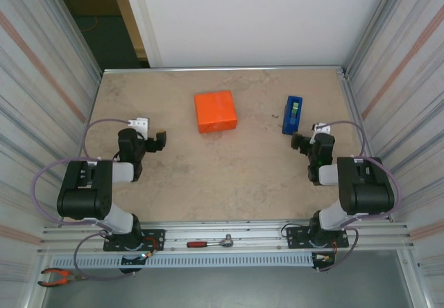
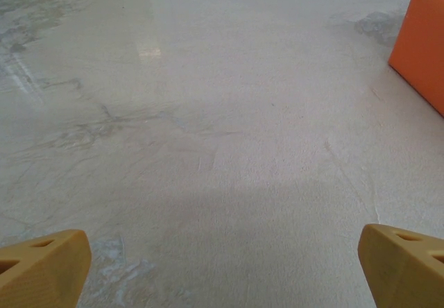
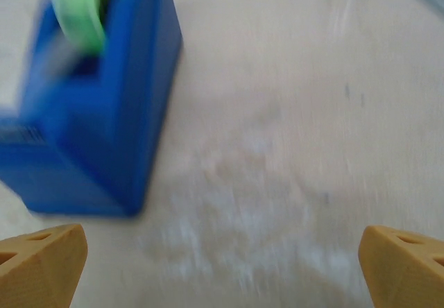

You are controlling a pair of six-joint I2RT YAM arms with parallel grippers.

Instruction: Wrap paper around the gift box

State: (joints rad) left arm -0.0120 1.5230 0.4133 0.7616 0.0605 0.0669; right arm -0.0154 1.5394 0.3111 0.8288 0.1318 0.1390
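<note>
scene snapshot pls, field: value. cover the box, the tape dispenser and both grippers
gift box: orange on every visible face, flat on the table, far centre, nothing touching it
tape dispenser: blue with a green roll, standing to the right of the box, apart from it
left gripper: open, empty, on the near-left side of the box
right gripper: open, empty, just short of the dispenser

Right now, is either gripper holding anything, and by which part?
Nothing is held. The left gripper and right gripper are open and empty; the gift box and the tape dispenser sit apart from both.
</note>
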